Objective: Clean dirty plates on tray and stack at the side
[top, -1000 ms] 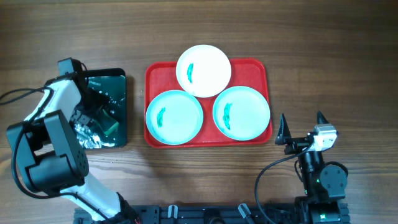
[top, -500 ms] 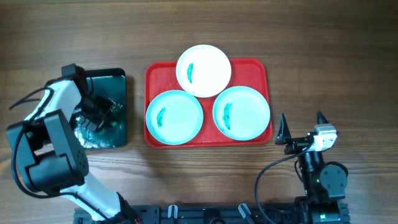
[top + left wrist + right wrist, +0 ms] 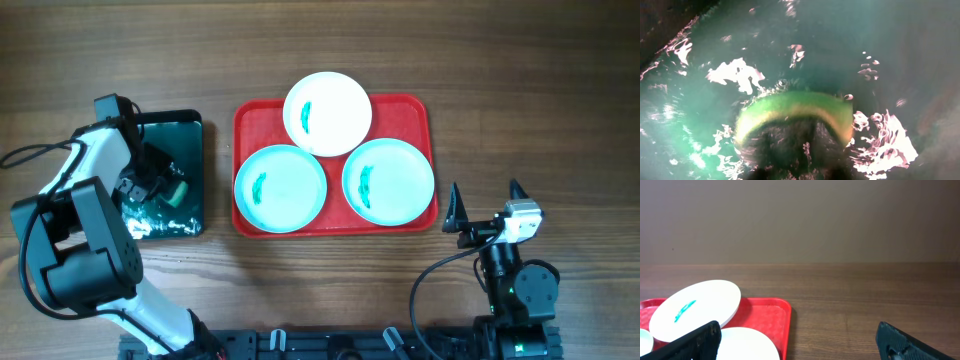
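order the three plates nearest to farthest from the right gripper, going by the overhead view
From the right gripper, overhead view:
1. Right aqua plate, on the right side of the tray, closest to the gripper.
2. White plate, at the tray's far edge, middle.
3. Left aqua plate, on the tray's left side.

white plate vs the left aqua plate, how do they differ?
Colour: the white plate is white, the left aqua plate is pale aqua.
Placement: the white plate overhangs the far rim of the tray; the left aqua plate lies inside the rim, near left.
Pose: the white plate looks tilted, its edge over the left aqua plate's.
Shared: round, similar size, green smear left of centre.
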